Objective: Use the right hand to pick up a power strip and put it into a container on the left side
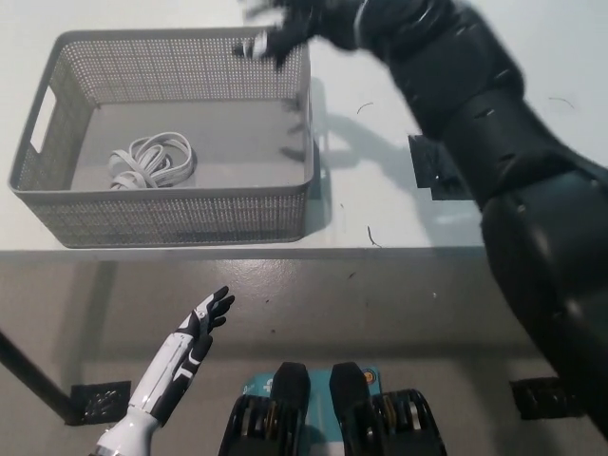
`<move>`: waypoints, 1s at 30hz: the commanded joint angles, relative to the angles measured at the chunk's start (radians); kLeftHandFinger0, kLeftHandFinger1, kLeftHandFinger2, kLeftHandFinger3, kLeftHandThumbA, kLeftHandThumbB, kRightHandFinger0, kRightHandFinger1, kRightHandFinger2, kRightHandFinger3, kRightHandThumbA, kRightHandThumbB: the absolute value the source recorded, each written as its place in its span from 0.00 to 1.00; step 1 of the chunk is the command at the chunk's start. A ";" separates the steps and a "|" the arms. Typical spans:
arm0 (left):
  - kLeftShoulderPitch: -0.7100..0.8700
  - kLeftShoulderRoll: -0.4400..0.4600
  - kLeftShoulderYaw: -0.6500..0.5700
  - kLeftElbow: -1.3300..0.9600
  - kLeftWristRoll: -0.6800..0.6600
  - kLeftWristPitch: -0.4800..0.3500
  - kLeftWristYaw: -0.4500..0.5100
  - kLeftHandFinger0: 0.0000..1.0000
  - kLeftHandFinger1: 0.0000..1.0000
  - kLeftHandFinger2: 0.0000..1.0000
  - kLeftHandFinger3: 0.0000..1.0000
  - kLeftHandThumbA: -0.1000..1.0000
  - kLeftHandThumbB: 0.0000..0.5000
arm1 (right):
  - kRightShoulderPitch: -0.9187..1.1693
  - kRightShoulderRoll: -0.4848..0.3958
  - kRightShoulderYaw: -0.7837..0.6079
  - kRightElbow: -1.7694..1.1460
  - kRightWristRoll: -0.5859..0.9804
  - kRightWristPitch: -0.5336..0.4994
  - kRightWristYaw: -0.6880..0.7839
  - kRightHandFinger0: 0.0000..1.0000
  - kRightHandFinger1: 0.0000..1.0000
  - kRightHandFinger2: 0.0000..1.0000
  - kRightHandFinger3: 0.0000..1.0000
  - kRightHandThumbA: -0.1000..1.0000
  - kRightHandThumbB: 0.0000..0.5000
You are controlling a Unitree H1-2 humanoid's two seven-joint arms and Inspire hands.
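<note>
Grey mesh basket [171,214] holds a coiled white cord [150,160] while I see my blurred right robot hand [285,33] above its rim, grip unreadable, left robot hand [204,323] spread low.

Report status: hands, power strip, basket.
Right hand blurred above the basket's far rim, grip unclear. Left hand idle low, fingers spread. Only a coiled cord shows inside; strip body not visible. Nothing blocking.
</note>
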 commanded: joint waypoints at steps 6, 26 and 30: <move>-0.036 0.030 -0.016 -0.012 0.041 -0.040 -0.024 1.00 1.00 1.00 1.00 1.00 0.45 | -0.293 -0.320 -0.496 -0.952 0.785 0.347 0.133 0.81 0.86 1.00 1.00 1.00 0.67; 0.026 0.017 -0.007 -0.003 0.015 -0.069 -0.012 1.00 1.00 1.00 1.00 1.00 0.59 | 0.461 -0.416 -0.452 -1.823 0.599 0.020 0.010 1.00 1.00 1.00 1.00 1.00 0.85; 0.048 0.013 -0.010 -0.005 0.009 -0.073 -0.015 1.00 1.00 1.00 1.00 1.00 0.61 | 0.504 -0.357 -0.430 -1.913 0.599 0.006 -0.054 1.00 1.00 1.00 1.00 1.00 0.92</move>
